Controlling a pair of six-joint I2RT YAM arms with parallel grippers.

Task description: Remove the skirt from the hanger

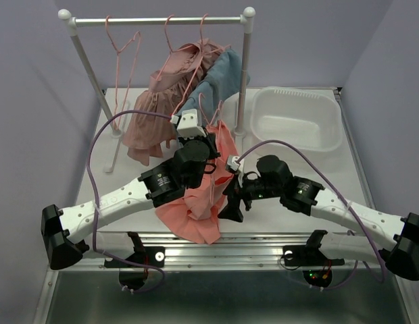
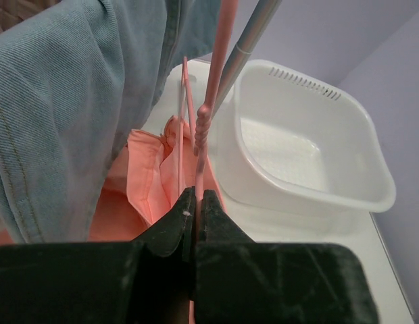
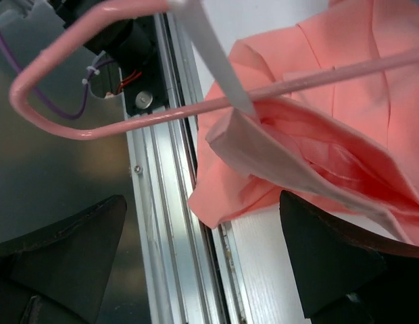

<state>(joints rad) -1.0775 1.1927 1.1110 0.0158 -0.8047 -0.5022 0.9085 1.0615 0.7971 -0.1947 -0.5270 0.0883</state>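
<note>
While your left fingers (image 2: 170, 229) clamp the hanger (image 2: 203, 128), right fingers (image 3: 67, 250) gape wide, skirt (image 1: 203, 209) spilling over the counter's (image 3: 263, 270) near edge, its top masked by left arm (image 1: 128, 196).

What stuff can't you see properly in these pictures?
- Top view: the left arm covers the spot where the skirt meets its hanger.
- Left wrist view: the hanger runs off the top edge, so its top is unseen. The denim garment hides the skirt's left part.
- Right wrist view: the skirt is cut off at the right edge, and its folds hide how it is fastened.
</note>
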